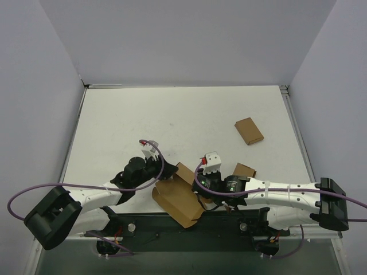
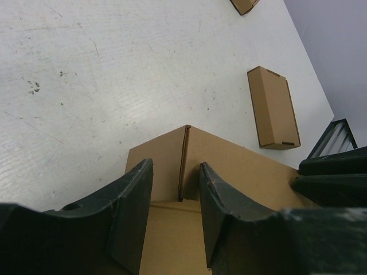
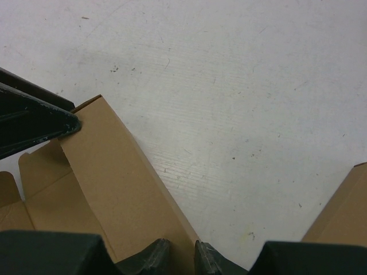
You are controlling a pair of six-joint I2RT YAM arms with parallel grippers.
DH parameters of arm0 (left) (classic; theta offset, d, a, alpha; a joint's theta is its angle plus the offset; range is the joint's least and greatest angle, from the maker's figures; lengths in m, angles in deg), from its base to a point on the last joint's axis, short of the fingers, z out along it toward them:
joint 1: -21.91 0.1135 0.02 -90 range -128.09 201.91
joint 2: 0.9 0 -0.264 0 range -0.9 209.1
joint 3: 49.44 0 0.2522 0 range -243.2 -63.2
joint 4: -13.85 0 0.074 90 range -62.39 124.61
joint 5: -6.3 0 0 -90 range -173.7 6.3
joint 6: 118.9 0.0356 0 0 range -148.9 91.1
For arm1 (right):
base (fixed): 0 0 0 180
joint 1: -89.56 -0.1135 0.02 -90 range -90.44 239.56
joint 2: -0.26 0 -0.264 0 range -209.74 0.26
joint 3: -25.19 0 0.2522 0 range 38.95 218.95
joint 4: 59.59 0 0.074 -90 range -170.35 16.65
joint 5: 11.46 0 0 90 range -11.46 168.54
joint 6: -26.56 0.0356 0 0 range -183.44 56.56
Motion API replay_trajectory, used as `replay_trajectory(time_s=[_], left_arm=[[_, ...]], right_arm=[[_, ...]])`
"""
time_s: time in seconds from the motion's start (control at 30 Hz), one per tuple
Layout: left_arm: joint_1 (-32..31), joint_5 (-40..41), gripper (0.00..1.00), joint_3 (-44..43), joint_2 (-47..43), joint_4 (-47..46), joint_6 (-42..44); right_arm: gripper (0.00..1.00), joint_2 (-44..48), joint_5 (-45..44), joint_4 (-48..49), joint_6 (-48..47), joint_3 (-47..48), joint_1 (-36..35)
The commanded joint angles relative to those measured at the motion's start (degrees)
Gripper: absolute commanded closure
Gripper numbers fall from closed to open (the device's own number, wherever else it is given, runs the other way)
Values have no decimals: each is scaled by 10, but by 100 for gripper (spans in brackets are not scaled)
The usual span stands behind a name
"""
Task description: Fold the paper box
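The paper box is a brown cardboard piece lying partly opened near the table's front edge, between my two arms. My left gripper reaches it from the left. In the left wrist view the gripper is open over the paper box, its fingers either side of an upright slit edge with a clear gap. My right gripper comes in from the right. Its fingertips stand close together round the raised side flap of the paper box, which runs down between them.
Two small brown boxes lie to the right: one far back, one beside my right arm; the left wrist view shows them too. White walls enclose the table. The left gripper's finger touches the flap's far corner.
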Motion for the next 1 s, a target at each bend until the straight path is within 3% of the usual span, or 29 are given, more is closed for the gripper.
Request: replay_trajectory(time_s=[0.0, 0.33, 0.5, 0.7, 0.97], left_arm=[[3, 5, 56, 38, 9, -24, 8], [3, -2, 59, 61, 55, -63, -2], [3, 8, 58, 40, 21, -26, 0], [3, 20, 30, -11, -42, 49, 27], [4, 25, 23, -58, -65, 102, 62]], right_arm=[[74, -11, -11, -28, 16, -4, -1], [74, -17, -18, -38, 15, 6, -4], [60, 10, -26, -64, 4, 26, -4], [40, 61, -5, -112, 19, 58, -4], [37, 117, 84, -113, 150, 37, -6]])
